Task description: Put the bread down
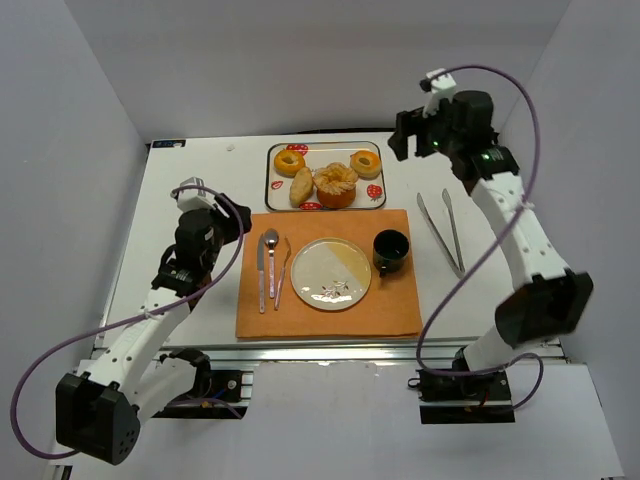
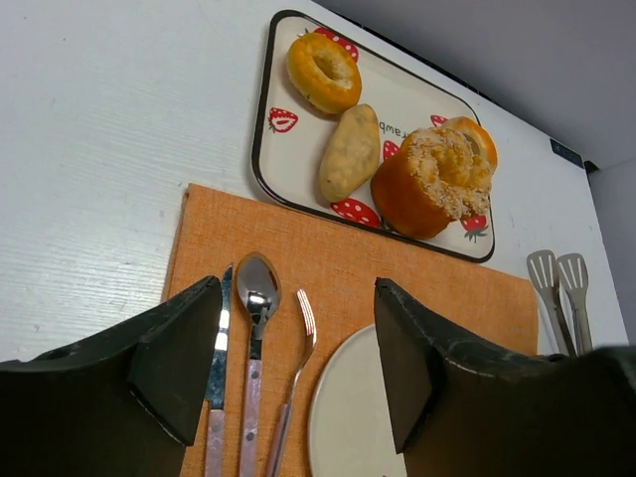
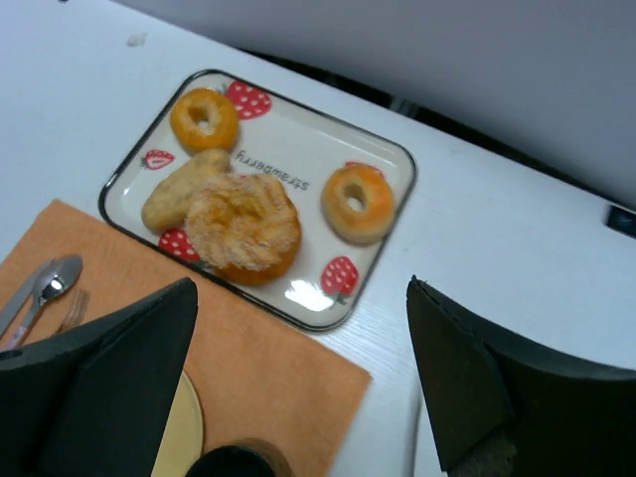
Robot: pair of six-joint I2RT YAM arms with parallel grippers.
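Observation:
Several breads lie on the strawberry-print tray [image 1: 322, 154] at the back of the table: a ring bread [image 1: 290, 162] at its left, an oval roll [image 1: 302, 187], a big crumb-topped bun [image 1: 335, 185] and a second ring bread [image 1: 366, 163]. A pale plate [image 1: 331, 273] sits bare on the orange placemat [image 1: 390, 310]. My left gripper [image 1: 237, 224] hangs open over the mat's left edge, above the cutlery [image 2: 255, 298], holding nothing [image 2: 296, 338]. My right gripper [image 1: 402, 137] hovers open, high by the tray's right end, also with nothing in it [image 3: 300, 328].
A dark cup [image 1: 391, 250] stands on the mat just right of the plate. Metal tongs [image 1: 441, 230] lie on the white table to the right. Knife, spoon [image 1: 271, 262] and fork lie side by side left of the plate. Grey walls enclose the table.

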